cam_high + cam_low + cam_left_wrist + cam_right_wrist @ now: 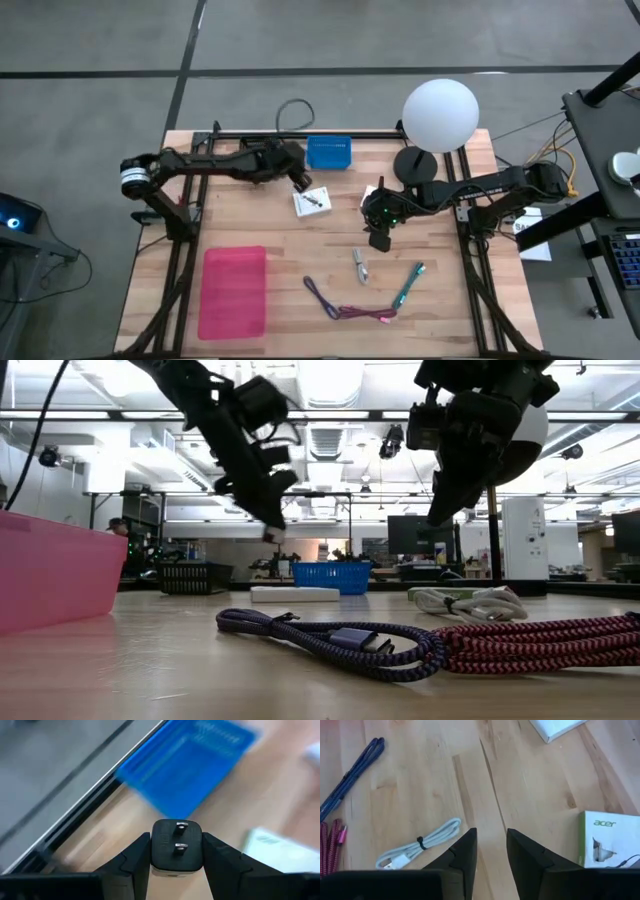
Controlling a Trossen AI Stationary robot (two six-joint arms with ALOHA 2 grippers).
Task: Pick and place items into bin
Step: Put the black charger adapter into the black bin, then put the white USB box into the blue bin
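Note:
My left gripper hovers by the blue basket, above a white card, and is shut on a small dark cube with two metal prongs. My right gripper hangs open and empty over bare wood, beside a white card marked acer. Flat on the table lie a pale coiled cable with a silver end, a green pen and a purple-pink cord. The pink bin stands at the near left. My left gripper pinches the dark cube between its two fingers, one on each opposite side wall. The pronged face points back toward the wrist camera. In the low view the cube is lifted clear of the table.
A white globe lamp on a black base stands at the far right, close behind my right arm. Black frame rails run along the table's left, right and far edges. Bare wood lies between the pink bin and the cord.

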